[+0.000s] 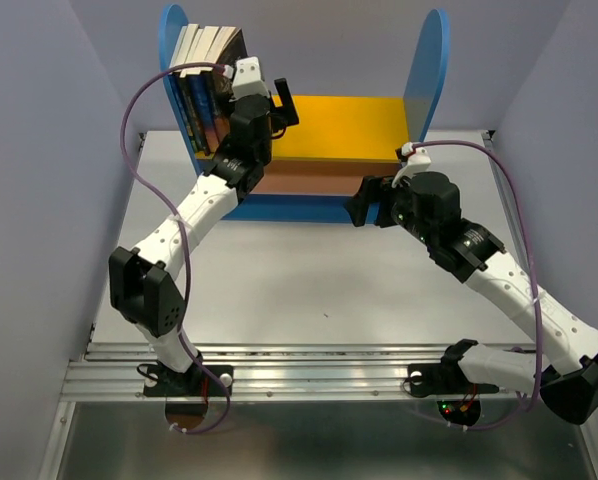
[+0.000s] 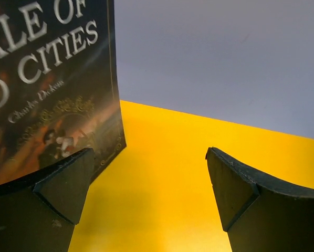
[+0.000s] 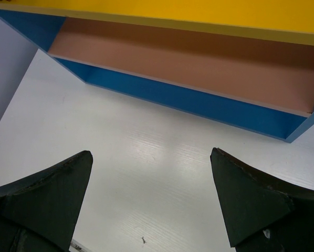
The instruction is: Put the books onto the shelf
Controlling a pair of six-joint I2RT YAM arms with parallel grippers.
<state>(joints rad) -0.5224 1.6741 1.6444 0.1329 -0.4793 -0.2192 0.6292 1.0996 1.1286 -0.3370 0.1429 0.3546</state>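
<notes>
Left gripper [image 2: 149,152] and right gripper [image 3: 150,153] both gape empty. Books [image 1: 207,60] look all parked at the shelf [image 1: 434,70]'s left end, I think, so back the left one out straight without clipping that outer cover.

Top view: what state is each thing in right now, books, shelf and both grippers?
books: upright on the yellow board, packed against the left panel.
shelf: standing; no books on the brown board where visible.
left gripper: open, empty, beside the books over the yellow board.
right gripper: open, empty, over the table before the shelf.
</notes>
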